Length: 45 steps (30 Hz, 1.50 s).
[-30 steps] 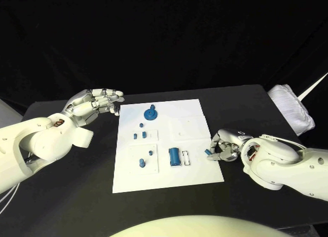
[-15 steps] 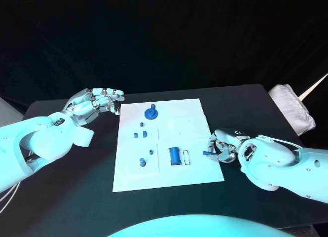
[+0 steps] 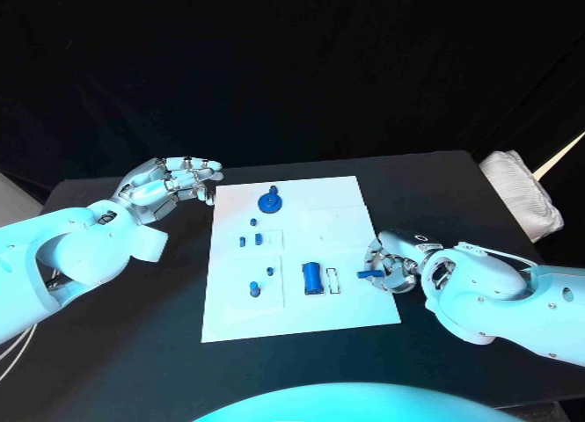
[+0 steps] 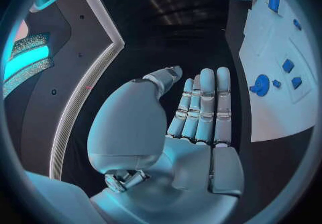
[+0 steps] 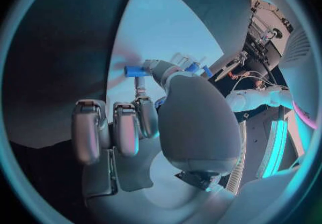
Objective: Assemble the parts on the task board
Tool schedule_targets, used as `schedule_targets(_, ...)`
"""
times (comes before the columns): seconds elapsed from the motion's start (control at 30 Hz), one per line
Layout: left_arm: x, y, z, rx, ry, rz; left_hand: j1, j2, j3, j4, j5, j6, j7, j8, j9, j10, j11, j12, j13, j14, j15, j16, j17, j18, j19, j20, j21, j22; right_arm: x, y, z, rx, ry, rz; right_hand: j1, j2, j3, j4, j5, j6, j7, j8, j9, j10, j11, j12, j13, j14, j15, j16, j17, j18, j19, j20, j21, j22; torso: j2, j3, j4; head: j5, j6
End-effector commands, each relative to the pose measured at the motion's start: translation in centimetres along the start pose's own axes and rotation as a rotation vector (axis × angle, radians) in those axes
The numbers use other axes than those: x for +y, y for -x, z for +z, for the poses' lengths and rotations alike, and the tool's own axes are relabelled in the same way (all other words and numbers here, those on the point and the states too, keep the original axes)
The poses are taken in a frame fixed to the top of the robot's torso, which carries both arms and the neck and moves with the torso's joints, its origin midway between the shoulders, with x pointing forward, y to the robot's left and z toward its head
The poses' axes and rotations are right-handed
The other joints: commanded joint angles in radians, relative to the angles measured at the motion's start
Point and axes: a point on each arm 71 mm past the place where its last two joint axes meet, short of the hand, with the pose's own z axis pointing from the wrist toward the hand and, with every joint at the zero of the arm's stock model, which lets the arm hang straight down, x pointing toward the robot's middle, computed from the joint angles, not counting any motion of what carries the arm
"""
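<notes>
1. While the left hand (image 3: 169, 184) hovers over the table (image 3: 140, 352) just off the board's (image 3: 355, 308) far left corner, it holds nothing: in the left wrist view (image 4: 195, 111) its fingers lie straight and side by side, thumb set a little apart, palm bare. It touches no part.
2. Board, left to right: a round part with a knob (image 3: 268, 204) at the far end; small studs (image 3: 249, 239) in the middle left; another small piece (image 3: 253, 288) nearer the robot; a stubby cylinder (image 3: 311, 278) with a pale piece just beside it toward the right.
3. Handling, judged: the parts look like small, hard plastic, light and stiff, smooth enough to slip or twist in a fingertip pinch. They seem unlikely to break, but easy to drop or cock sideways. Best hold is across the shank, leaving the end free to enter its seat.
4. Right hand (image 3: 391, 266) sits at the board's right edge, near the cylinder but apart from it. It pinches a small blue peg (image 3: 366, 274). In the right wrist view the peg (image 5: 136, 71) sticks out sideways past the fingertips (image 5: 155, 67); the other fingers (image 5: 114, 127) are curled in.
5. Whether the peg tip touches the board I cannot tell.
6. Risk, judged: the short hold leaves little margin, so any tilt at insertion may jam the peg.
</notes>
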Motion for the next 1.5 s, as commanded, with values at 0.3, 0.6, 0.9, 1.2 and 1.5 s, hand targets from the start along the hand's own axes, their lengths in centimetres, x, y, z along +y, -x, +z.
schedule_targets(0.3, -0.1, -0.4, 0.2, 0.019, -0.010, -0.012, -0.009, 0.003, 0.000, 0.004, -0.002, 0.001, -0.003, 0.004, -0.001, -0.006, -0.001, 0.006, -0.002, 0.006, 0.002, -0.003, -0.001, 0.014, 0.009, -0.002, -0.006, -0.002, 1.6, 0.7, 0.3, 0.039, -0.033, 0.180, -0.056, 0.003, 0.008, 0.010, -0.018, -0.001, -0.010, 0.016, 0.026, 0.033, -0.009, 0.011, 0.147, 0.087, -0.007, 0.009, 0.174, -0.012, 0.090, -0.010, 0.015, 0.244, 0.000, -0.0005, -0.0009, 0.004, 0.000)
schedule_targets(0.6, -0.1, -0.5, 0.2, 0.021, -0.008, -0.013, -0.009, 0.003, 0.000, 0.004, -0.002, 0.001, -0.003, 0.004, -0.001, -0.006, -0.001, 0.006, -0.002, 0.006, 0.002, -0.003, -0.001, 0.014, 0.009, -0.002, -0.006, -0.002, 3.0, -0.7, 1.3, 0.104, -0.034, 0.229, -0.163, -0.001, -0.043, 0.063, -0.092, 0.003, -0.011, 0.020, 0.031, 0.040, -0.009, 0.023, 0.154, 0.087, -0.007, 0.011, 0.178, -0.014, 0.092, -0.010, 0.022, 0.246, 0.000, -0.0007, -0.0002, 0.002, -0.002)
schedule_targets(0.9, -0.1, -0.6, 0.1, 0.025, -0.006, -0.014, -0.009, 0.003, 0.000, 0.004, -0.002, 0.001, -0.003, 0.004, -0.001, -0.006, -0.001, 0.006, -0.002, 0.006, 0.002, -0.003, -0.001, 0.014, 0.009, -0.002, -0.006, -0.002, 3.5, -1.6, 2.1, 0.131, -0.041, 0.228, -0.206, 0.012, -0.065, 0.096, -0.119, 0.023, -0.018, 0.027, 0.034, 0.051, -0.015, 0.044, 0.167, 0.088, -0.011, 0.013, 0.183, -0.016, 0.094, -0.011, 0.034, 0.249, 0.001, 0.0009, 0.0006, 0.004, -0.005)
schedule_targets(1.2, -0.1, -0.6, 0.1, 0.026, -0.004, -0.015, -0.009, 0.003, 0.000, 0.004, -0.002, 0.001, -0.003, 0.004, -0.001, -0.006, -0.001, 0.006, -0.002, 0.006, 0.002, -0.003, -0.001, 0.014, 0.009, -0.002, -0.006, -0.002, 3.6, -1.9, 2.6, 0.138, -0.037, 0.204, -0.210, 0.014, -0.066, 0.099, -0.120, 0.024, -0.019, 0.027, 0.034, 0.051, -0.015, 0.044, 0.167, 0.088, -0.012, 0.013, 0.183, -0.015, 0.094, -0.012, 0.033, 0.248, 0.002, 0.0014, -0.0012, 0.006, -0.005)
schedule_targets(1.5, -0.1, -0.6, 0.1, 0.028, 0.000, -0.015, -0.010, 0.002, -0.002, 0.007, -0.002, 0.001, -0.003, 0.004, -0.002, -0.007, -0.001, 0.006, -0.002, 0.006, 0.002, -0.003, -0.001, 0.014, 0.011, -0.002, -0.009, -0.004, 3.8, -2.5, 2.6, 0.163, -0.029, 0.182, -0.210, 0.014, -0.067, 0.099, -0.121, 0.024, -0.019, 0.026, 0.034, 0.051, -0.016, 0.042, 0.166, 0.088, -0.012, 0.012, 0.181, -0.015, 0.093, -0.012, 0.028, 0.247, 0.000, 0.0017, -0.0008, 0.009, -0.010)
